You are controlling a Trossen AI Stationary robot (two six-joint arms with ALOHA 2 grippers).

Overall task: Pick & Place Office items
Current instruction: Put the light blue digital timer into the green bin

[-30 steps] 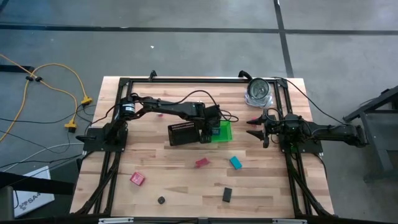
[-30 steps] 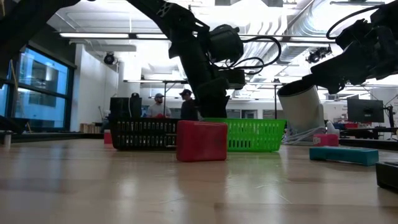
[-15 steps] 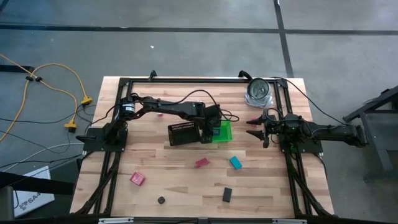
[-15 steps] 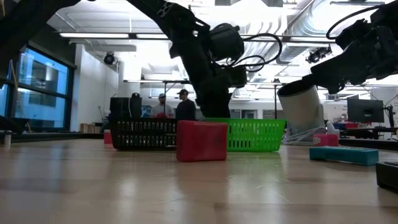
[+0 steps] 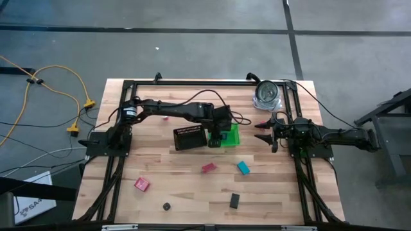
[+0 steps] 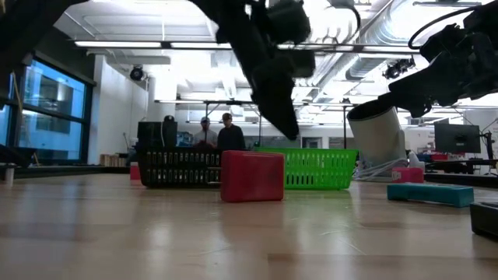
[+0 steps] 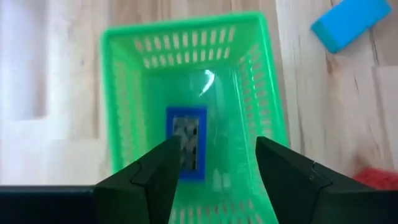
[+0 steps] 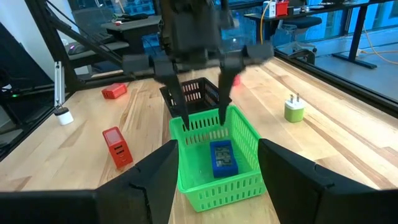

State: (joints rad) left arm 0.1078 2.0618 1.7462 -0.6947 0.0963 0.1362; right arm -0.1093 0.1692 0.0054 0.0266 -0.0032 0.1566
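Observation:
The green bin [image 5: 233,133] stands mid-table beside the black mesh tray [image 5: 189,138]. A blue block [image 7: 188,143] lies flat on the bin's floor. My left gripper [image 8: 204,124] hangs open above the bin, fingers pointing down, nothing between them. Loose on the near half of the table lie a red block [image 5: 209,168], a teal block [image 5: 243,167], a pink-red block [image 5: 142,185], a black block [image 5: 235,201] and a small black round bit [image 5: 167,206]. My right gripper [image 5: 260,131] waits open at the table's right, facing the bin.
A shiny silver round object [image 5: 266,95] sits at the far right corner. A small pink piece [image 5: 166,118] lies under the left arm. A black frame runs around the table's edges. People stand in the room beyond the table [image 6: 214,132].
My left gripper has risen straight up out of the green bin, its fingers just as far apart as before. The blue block has stayed on the bin's floor.

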